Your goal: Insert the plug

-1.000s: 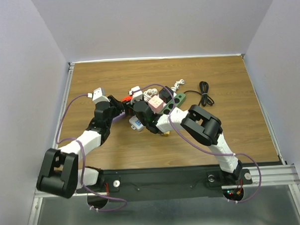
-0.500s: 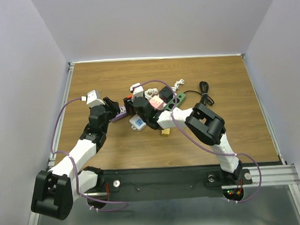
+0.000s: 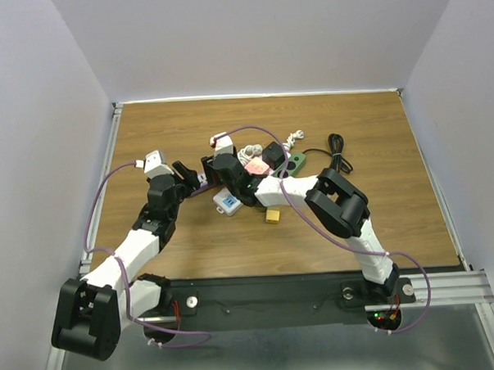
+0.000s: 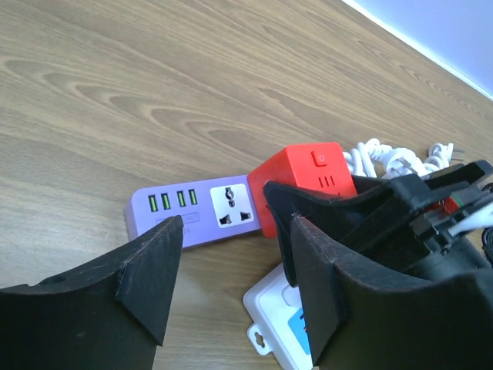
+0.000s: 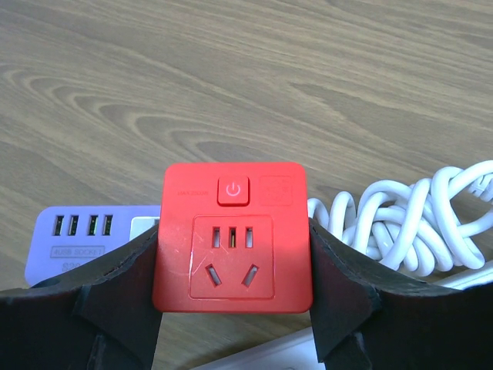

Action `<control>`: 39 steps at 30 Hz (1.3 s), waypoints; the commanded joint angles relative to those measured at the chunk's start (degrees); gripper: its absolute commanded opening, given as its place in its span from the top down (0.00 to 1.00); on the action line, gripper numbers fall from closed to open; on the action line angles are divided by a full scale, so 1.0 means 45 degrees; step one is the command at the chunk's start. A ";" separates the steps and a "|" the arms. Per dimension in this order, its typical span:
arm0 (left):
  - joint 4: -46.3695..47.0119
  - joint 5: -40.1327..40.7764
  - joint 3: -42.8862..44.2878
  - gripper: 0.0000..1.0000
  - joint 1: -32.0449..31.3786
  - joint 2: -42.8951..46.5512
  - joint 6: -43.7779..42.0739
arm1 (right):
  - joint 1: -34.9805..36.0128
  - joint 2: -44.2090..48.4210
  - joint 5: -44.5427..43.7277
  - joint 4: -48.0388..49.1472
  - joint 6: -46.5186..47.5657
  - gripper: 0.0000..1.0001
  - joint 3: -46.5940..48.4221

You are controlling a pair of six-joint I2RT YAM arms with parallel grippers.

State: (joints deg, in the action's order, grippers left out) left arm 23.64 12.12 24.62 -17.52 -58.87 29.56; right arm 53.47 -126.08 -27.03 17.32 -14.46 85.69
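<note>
My right gripper [image 5: 233,258] is shut on a red cube adapter [image 5: 233,235], one finger on each side, its socket face and power button towards the camera. A purple power strip [image 4: 192,208] with green USB ports and a universal socket lies flat on the table. The red cube [image 4: 308,177] sits at the strip's right end, just beside that socket; I cannot tell if they touch. My left gripper [image 4: 235,293] is open and empty, just above the strip's left end. From above, the left gripper [image 3: 189,178] and the right gripper [image 3: 212,166] are close together at the strip [image 3: 200,188].
A white adapter with a blue label [image 3: 226,202] lies just in front of the strip. A coiled white cord [image 5: 408,216], a pink cube [image 3: 253,170], a green power strip [image 3: 295,161], a black cable [image 3: 337,152] and a small yellow piece [image 3: 272,216] lie to the right.
My left arm has moved slightly left and opened wider beside the purple strip. My right gripper has moved slightly farther back with the red cube.
</note>
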 commanded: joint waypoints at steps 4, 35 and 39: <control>0.0275 0.0080 -0.0276 0.26 0.0006 0.0699 -0.0202 | -0.0555 -0.0849 0.0651 -0.4103 0.0536 0.47 0.0116; 0.0392 0.0760 -0.0471 0.24 -0.0266 0.1324 -0.0573 | -0.0555 0.3172 0.4344 -0.2034 0.1787 0.00 -0.0721; 0.0391 0.1485 -0.0491 0.25 -0.1123 0.1500 -0.0651 | -0.0574 0.4207 0.4776 -0.1468 0.1768 0.00 -0.1849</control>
State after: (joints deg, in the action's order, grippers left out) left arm 23.11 14.66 22.94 -19.70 -53.84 28.14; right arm 51.31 -112.25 -8.64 4.78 -7.38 80.20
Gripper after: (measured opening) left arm 0.753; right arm 0.995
